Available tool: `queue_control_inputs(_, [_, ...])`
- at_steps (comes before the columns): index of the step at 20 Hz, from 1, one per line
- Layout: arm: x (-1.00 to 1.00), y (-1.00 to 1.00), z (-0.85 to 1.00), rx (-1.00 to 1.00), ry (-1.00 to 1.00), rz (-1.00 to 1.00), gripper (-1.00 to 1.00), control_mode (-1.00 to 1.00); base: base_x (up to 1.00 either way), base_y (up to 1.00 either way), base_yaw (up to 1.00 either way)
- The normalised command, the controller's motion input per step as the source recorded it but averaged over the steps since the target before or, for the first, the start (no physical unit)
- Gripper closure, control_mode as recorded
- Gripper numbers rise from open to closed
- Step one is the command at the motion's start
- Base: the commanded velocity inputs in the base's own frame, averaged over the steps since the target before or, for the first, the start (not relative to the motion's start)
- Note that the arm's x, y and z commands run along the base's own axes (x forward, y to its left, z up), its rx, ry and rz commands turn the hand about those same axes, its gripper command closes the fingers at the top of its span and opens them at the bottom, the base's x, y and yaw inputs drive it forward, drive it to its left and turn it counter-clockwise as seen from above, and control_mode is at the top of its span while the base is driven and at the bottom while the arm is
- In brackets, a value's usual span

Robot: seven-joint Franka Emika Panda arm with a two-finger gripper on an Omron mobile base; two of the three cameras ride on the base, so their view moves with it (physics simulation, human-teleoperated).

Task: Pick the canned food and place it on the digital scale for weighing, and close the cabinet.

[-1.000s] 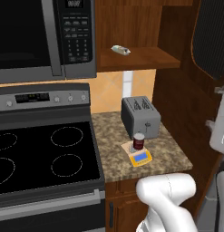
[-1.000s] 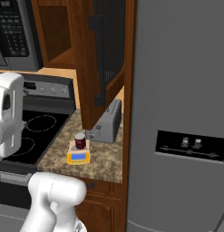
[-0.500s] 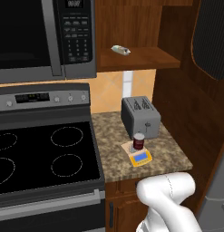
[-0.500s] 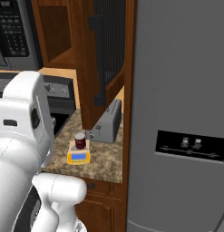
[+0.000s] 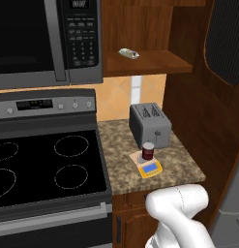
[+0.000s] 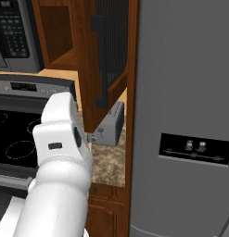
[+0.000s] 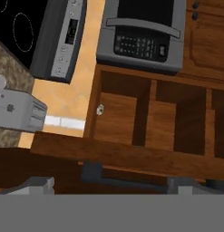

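With the can already standing on the scale beside the toaster, my jaws, state undeterminable, face the open cabinet door's edge directly ahead.

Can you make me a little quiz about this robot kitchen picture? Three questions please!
1. True or false: the canned food stands on the digital scale.
2. What sits right behind the can? A) the grey toaster B) a kettle C) a bowl
3. Fill in: the cabinet door is ____ (open or closed).

Key
1. True: the dark red can is on the scale's plate.
2. A: the toaster stands just behind it on the counter.
3. Open: the door swings out and the shelf inside shows.
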Motion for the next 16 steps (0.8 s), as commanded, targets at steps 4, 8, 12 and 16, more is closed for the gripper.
queue_control_inputs(4, [0.55, 0.00, -0.89, 0.00, -0.34, -0.01, -1.00, -1.00, 0.00, 0.00, 0.00])
queue_control_inputs(8, [0.45, 0.16, -0.73, 0.04, -0.19, -0.10, -1.00, -1.00, 0.00, 0.00, 0.00])
queue_control_inputs(12, [0.41, 0.20, -0.34, 0.04, 0.02, -0.16, -1.00, -1.00, 0.00, 0.00, 0.00])
queue_control_inputs(16, [0.64, 0.19, -0.31, 0.02, 0.04, -0.14, -1.00, -1.00, 0.00, 0.00, 0.00])
